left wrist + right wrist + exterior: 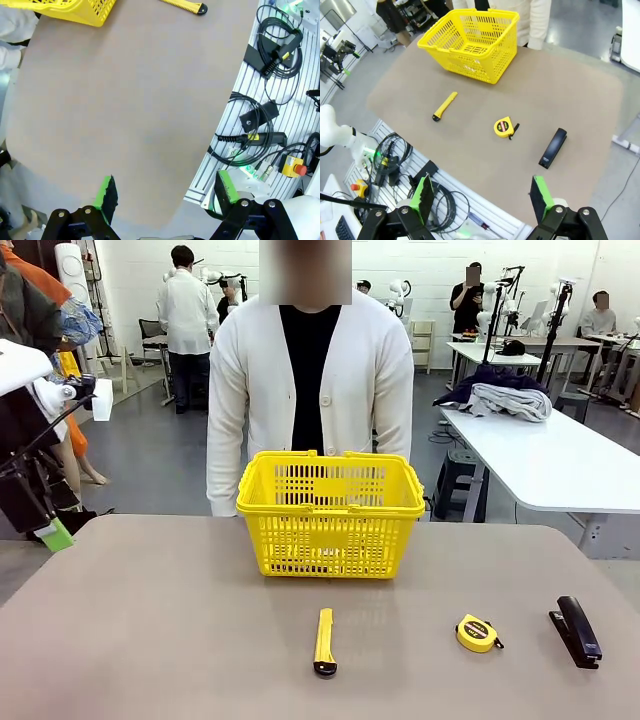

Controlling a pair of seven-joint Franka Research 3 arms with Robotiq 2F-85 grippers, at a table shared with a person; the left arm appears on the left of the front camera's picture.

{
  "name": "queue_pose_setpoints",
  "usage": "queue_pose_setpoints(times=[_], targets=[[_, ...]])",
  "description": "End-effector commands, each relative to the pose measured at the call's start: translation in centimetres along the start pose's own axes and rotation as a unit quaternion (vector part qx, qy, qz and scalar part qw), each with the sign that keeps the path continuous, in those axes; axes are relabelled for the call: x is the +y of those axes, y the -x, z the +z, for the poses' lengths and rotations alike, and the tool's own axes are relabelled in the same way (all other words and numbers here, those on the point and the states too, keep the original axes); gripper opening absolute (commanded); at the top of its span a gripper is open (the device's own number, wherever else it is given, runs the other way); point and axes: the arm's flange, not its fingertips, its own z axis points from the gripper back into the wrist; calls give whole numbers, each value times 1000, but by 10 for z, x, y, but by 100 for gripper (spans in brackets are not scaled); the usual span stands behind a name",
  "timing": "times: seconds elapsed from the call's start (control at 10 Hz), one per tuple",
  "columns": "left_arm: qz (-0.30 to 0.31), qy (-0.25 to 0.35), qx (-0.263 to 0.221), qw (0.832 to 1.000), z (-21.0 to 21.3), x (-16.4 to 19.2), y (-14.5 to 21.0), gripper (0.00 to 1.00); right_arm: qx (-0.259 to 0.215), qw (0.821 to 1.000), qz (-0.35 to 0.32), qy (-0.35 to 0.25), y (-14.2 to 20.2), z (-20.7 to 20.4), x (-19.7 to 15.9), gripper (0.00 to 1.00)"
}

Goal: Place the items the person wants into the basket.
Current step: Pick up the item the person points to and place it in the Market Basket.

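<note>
- basket upper centre of the front view, on the tabletop just before the person; the mid-line spot likely suits either arm.
- knife lower centre, lying flat, well apart from the basket; tape and stapler lower right.
- left pincer wide, empty, at the tabletop edge.
- right pincer wide, empty, high up; both probably waiting on the person's pick.

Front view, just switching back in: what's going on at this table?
Nothing is being handled right now. The person in a white cardigan stands behind the yellow basket at the far side of the table. A yellow utility knife, a tape measure and a black stapler lie untouched on the near half. The left pincer and right pincer hang open and empty, well clear of them.
</note>
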Motion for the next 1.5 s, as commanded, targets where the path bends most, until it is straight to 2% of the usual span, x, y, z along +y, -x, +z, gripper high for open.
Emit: queue_pose_setpoints(times=[0.0, 0.1, 0.2, 0.3, 0.4, 0.5, 0.6, 0.8, 0.9, 1.2, 1.4], targets=[[1, -1, 0, 1000, 1, 0, 2, 100, -2, 1000, 6, -10, 0, -1, 0, 100], [0, 0, 0, 1000, 0, 0, 0, 100, -2, 1000, 6, -10, 0, -1, 0, 100], [-18, -9, -81, 997, 16, 1, 33, 100, -2, 1000, 6, -10, 0, -1, 0, 100], [-41, 17, -175, 984, 42, 19, 68, 100, -2, 1000, 6, -10, 0, -1, 0, 100], [-37, 1, -231, 972, 63, 32, 102, 100, -2, 1000, 6, -10, 0, -1, 0, 100], [-21, -20, -277, 961, 74, 29, 133, 100, -2, 1000, 6, -10, 0, -1, 0, 100], [-18, -29, -305, 952, 86, 40, 156, 100, -2, 1000, 6, -10, 0, -1, 0, 100], [20, -16, -326, 945, 91, 43, 198, 100, -2, 1000, 6, -10, 0, -1, 0, 100], [32, -7, -314, 949, 93, 61, 205, 100, -2, 1000, 6, -10, 0, -1, 0, 100], [28, 1, -285, 958, 88, 63, 199, 100, -2, 1000, 6, -10, 0, -1, 0, 100], [24, -4, -284, 959, 85, 55, 192, 100, -2, 1000, 6, -10, 0, -1, 0, 100]])
